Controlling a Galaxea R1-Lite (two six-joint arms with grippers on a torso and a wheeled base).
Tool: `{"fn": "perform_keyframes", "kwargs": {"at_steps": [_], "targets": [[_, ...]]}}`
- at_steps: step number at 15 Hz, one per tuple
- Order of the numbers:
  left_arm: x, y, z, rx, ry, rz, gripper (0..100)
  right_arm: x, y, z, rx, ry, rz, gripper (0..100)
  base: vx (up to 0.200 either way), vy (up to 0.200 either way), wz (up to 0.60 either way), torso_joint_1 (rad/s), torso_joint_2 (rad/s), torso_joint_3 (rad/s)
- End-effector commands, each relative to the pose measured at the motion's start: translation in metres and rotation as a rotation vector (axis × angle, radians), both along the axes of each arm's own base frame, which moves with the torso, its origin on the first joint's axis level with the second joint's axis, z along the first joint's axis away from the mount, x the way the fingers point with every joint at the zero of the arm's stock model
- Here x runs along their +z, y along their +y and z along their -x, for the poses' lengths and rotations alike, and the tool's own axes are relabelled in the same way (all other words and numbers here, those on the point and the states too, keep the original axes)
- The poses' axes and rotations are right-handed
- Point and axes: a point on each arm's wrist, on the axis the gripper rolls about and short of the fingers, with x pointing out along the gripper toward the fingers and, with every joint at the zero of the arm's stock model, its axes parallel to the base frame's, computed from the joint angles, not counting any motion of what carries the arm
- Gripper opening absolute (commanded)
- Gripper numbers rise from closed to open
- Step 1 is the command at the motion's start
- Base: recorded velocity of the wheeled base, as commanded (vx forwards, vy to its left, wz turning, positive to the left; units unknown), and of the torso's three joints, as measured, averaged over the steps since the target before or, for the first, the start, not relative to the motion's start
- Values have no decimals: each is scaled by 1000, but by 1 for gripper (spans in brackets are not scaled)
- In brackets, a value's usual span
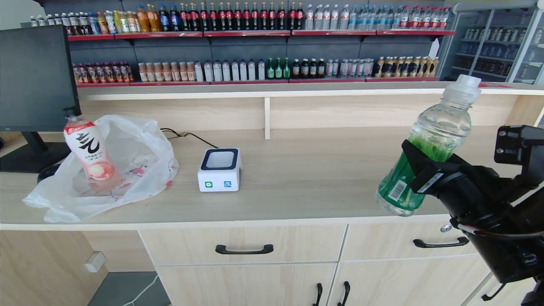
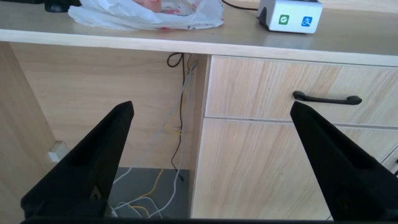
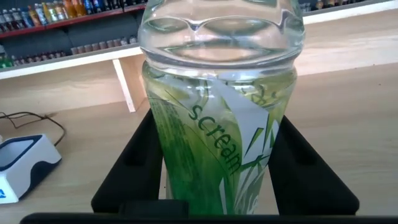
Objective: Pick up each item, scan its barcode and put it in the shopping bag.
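Inside right claw (image 1: 420, 161), green bottle (image 1: 441, 127)

Right jaws clasp a tilted green bottle (image 1: 438, 135) over the counter (image 1: 318, 178).

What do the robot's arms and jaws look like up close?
The right arm is matte black and blocky, with a small white sticker near its jaws and a thin reddish cable at the wrist. Both arms' jaws are plain black: the left pair flat wedges tapering to points, the right pair broad flat plates.
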Motion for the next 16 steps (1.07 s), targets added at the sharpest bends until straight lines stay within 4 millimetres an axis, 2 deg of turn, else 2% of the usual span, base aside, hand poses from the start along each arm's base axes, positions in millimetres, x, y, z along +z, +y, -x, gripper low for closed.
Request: {"fn": "perform_keyframes", "kwargs": {"at_steps": [1, 6, 14, 16], "targets": [[0, 0, 0, 1, -1, 0, 100, 1, -2, 3, 0, -4, -3, 0, 0, 200, 0, 2, -7, 2], [0, 0, 0, 1, -1, 0, 100, 3, -8, 14, -1, -12, -6, 0, 0, 200, 0, 1, 1, 3], [0, 0, 0, 2, -1, 5, 100, 3, -6, 14, 5, -10, -4, 0, 0, 200, 0, 1, 4, 1], [0, 0, 0, 2, 1, 5, 100, 2, -5, 15, 13, -7, -2, 0, 0, 0, 0, 0, 0, 0]]}}
